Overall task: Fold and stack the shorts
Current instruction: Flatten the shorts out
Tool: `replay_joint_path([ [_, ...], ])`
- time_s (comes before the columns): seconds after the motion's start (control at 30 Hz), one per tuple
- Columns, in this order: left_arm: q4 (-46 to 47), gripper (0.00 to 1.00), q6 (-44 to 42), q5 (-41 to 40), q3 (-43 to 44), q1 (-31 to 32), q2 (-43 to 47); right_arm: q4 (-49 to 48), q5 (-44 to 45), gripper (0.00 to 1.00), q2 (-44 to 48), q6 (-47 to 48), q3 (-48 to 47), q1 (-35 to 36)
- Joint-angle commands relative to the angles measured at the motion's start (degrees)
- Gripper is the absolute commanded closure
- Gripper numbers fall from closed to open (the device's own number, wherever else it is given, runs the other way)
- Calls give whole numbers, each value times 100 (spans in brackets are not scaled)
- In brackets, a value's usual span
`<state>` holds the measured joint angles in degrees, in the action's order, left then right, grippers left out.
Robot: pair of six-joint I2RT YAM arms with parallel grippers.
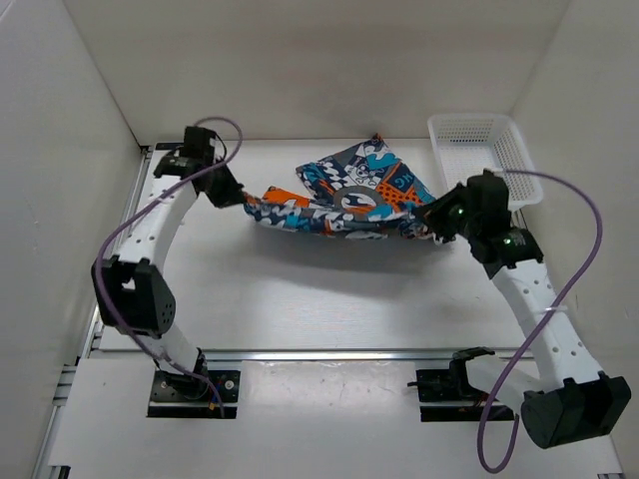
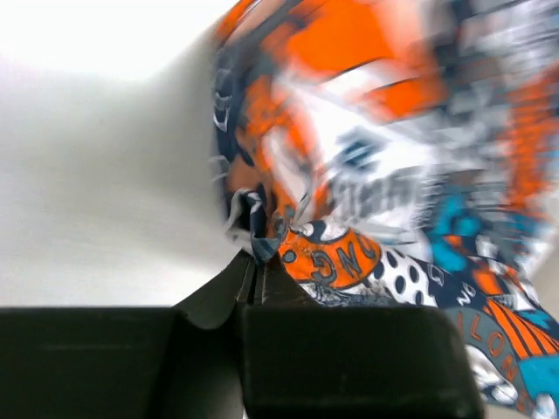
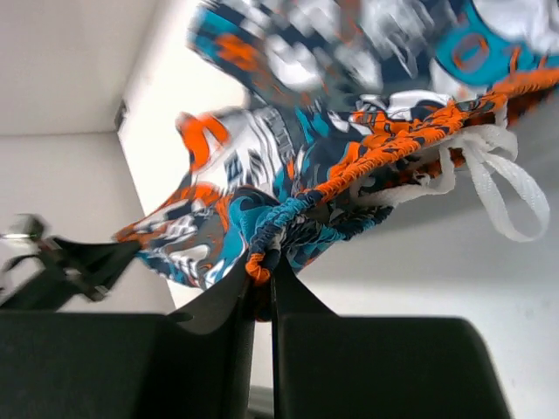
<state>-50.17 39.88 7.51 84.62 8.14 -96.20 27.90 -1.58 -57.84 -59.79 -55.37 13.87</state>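
The left arm rises from its base at the near left, bends at an elbow by the left wall, and reaches away along the tabletop (image 1: 300,299) before its wrist turns inward to the right. The left gripper (image 1: 243,198) sits at the left end of the shorts (image 1: 344,200). In its wrist view the jaws are pressed together on a small bunched corner of the printed fabric, and the rest of the cloth spreads away up and to the right, blurred.

The shorts span the gap between the two grippers, their near edge sagging a little in the middle above a shadow on the tabletop.

At the shorts' right end is the right gripper (image 1: 431,222), just in front of the white mesh basket (image 1: 479,150). Its jaws are pinched on the gathered orange and navy elastic waistband, with a white drawstring (image 3: 498,175) dangling beside it. The right arm folds at an elbow low at the near right, and its forearm slants up and left to the wrist.
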Motion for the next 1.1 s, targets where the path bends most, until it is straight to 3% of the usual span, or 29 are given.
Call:
replay_joint_path([
  [0.0,-614,90,-199,-223,1011,-6,908,434,132,100,-209,1380,-1382,-33],
  [0.2,-1099,90,-252,-390,2303,-128,1892,1313,-9,100,-62,2576,-3004,-33],
  [0.37,-1047,90,-130,-504,2804,-383,2781,1727,-579,100,335,3507,-3892,-33],
  [0.53,-1362,90,-199,-1198,4157,-436,3274,2132,-1246,100,573,3826,-4814,-33],
  [0.73,-1811,90,-445,-1963,6072,-436,3091,2369,-2213,100,529,3677,-5878,-33],
  [0.93,-1557,90,-560,-2183,6120,-436,3090,2965,-1829,100,203,3421,-6512,-33],
  [1.07,-1470,90,-682,-2183,5464,-436,2687,3125,-1047,100,-86,3421,-5732,-33],
])
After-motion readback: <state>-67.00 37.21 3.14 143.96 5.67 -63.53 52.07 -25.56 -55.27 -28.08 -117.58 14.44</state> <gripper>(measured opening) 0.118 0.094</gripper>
